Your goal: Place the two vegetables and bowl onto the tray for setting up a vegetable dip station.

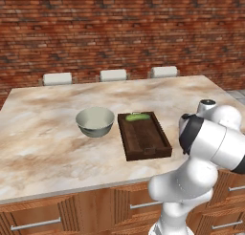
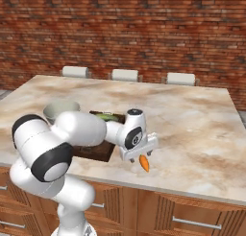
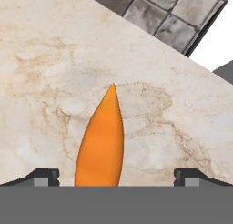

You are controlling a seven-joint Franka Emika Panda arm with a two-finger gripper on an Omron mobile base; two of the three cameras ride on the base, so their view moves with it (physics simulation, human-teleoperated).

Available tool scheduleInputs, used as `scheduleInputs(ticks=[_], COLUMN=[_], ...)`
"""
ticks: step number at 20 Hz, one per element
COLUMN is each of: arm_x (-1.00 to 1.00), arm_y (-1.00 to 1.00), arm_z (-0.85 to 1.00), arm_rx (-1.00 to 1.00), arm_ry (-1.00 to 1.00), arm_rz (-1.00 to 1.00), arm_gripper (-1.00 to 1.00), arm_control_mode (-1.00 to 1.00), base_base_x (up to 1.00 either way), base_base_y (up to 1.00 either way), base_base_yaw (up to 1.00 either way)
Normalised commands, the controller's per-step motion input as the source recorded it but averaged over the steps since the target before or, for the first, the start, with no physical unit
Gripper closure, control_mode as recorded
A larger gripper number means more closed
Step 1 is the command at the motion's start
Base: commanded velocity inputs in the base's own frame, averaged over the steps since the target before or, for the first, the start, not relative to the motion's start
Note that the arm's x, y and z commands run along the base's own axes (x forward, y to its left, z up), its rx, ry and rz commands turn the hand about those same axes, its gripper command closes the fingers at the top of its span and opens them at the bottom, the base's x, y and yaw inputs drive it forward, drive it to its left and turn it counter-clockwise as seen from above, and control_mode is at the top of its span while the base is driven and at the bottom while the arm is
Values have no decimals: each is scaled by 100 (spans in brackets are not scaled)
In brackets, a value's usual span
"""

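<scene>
Two dark fingertips (image 3: 45, 175) of the end effector (image 2: 142, 155) stand spread wide in the hand view, one on either side of the carrot (image 3: 101, 143), neither touching it. The carrot lies flat on the marble desk (image 3: 45, 59), its pointed tip aimed away from the hand; from the right base view it rests near the front edge of the desk, just under the end effector, which hangs low over it and grips nothing. Left of the carrot in that view, partly behind the arm, lies the tray (image 1: 143, 136), dark brown with a raised rim, its long side running away from the desk's front. The cucumber (image 1: 138, 117) lies crosswise inside the tray at its far end. Just beside the tray, on its left in the left base view and apart from it, the bowl (image 1: 95, 122) stands upright on the desk, nothing inside it. Beyond the far edge of the desk three pale chair backs (image 1: 113, 75) line up before a brick wall (image 1: 119, 28).
</scene>
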Motion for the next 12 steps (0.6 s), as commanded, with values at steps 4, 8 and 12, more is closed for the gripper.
scheduleInputs(ticks=[4, 8, 12], arm_x=[0, 0, 1], arm_y=[0, 0, 0], arm_z=[-20, -12, -9], arm_rx=[0, 0, 0], arm_ry=[0, 0, 0], arm_rz=[0, 0, 0], arm_gripper=[-100, -100, -100], arm_control_mode=[-100, -100, -100], base_base_x=[0, 0, 0], base_base_y=[0, 0, 0], base_base_yaw=[0, 0, 0])
